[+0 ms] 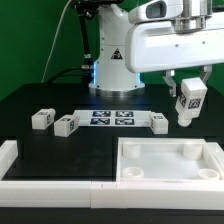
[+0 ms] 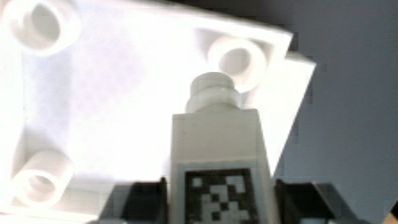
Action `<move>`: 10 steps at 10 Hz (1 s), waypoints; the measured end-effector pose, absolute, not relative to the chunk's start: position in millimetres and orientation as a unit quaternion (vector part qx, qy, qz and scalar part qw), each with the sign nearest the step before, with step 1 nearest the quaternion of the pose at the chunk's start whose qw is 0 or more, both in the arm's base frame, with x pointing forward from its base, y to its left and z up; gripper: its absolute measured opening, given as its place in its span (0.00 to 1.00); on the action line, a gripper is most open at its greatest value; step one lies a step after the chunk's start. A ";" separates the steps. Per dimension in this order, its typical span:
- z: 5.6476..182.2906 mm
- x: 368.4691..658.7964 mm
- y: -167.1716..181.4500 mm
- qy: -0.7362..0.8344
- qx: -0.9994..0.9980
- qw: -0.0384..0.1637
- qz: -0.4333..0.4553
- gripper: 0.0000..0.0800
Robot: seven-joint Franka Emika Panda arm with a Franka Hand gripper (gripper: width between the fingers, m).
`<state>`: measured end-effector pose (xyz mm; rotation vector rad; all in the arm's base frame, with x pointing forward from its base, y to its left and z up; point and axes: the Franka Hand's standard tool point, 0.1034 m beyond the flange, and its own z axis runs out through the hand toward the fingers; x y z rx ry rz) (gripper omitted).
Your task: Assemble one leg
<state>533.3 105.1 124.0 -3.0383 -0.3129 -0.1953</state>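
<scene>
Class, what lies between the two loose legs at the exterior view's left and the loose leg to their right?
The marker board lies there; only the exterior view shows it.

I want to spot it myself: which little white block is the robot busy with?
Find the big white square tray at the front, on the exterior view's right. Over its far side hangs the robot's pincer, gripping one leg upright, its black-and-white tag showing. The other three legs lie loose on the black table; only this one is held.
</scene>
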 end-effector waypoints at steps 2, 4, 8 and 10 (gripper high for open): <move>124.0 536.8 103.8 -0.101 -0.990 0.039 -0.088 0.36; 125.4 542.2 98.5 -0.095 -0.985 0.038 -0.139 0.36; 127.8 554.4 96.8 -0.070 -0.981 0.043 -0.177 0.36; 127.7 576.6 100.1 -0.034 -0.980 0.054 -0.186 0.36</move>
